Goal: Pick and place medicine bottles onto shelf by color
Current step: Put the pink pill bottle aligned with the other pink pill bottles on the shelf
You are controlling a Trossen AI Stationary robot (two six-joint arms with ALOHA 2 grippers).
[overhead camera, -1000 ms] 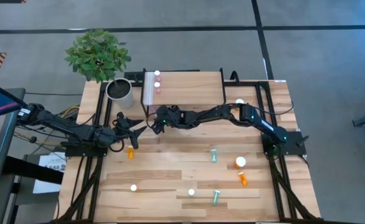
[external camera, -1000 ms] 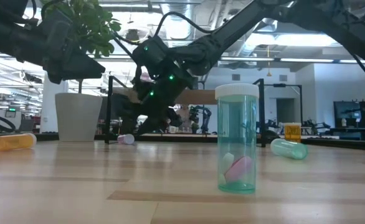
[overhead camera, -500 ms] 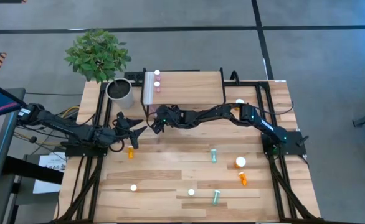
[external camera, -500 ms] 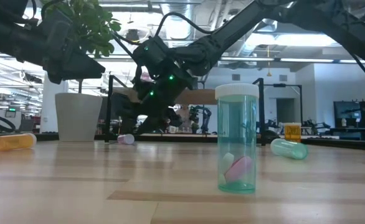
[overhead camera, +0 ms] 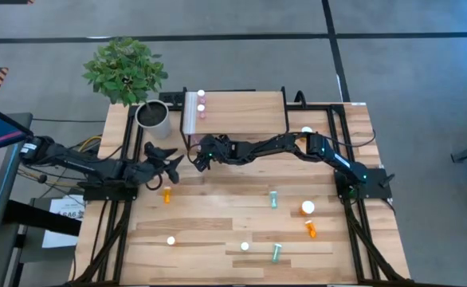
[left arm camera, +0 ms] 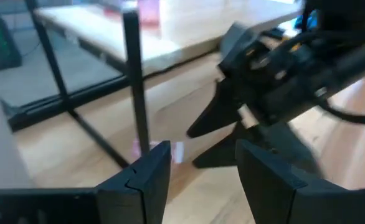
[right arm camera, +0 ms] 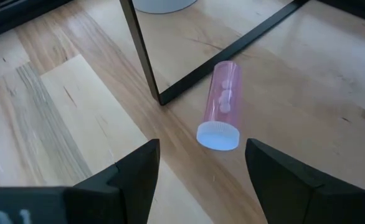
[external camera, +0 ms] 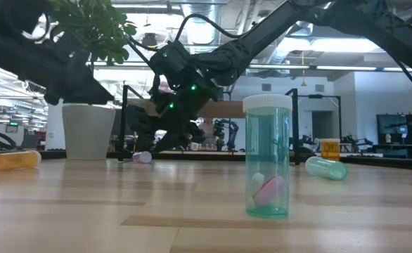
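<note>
By shelf (overhead camera: 237, 108) leg: left gripper (overhead camera: 170, 159) shifted down; right gripper (overhead camera: 195, 159) unmoved.

The left gripper (left arm camera: 198, 165) has fingers parted, the right gripper (left arm camera: 232, 134) just ahead, a shelf leg (left arm camera: 136, 81) between.

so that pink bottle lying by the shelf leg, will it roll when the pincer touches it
Probably. The pink bottle is a smooth cylinder lying on its side, so a nudge could roll it. It holds only a few pills, so likely light. The right pincer, open above it, should close across the body.

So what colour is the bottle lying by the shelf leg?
Pink bottle with a white cap, clearest in the right wrist view.
</note>
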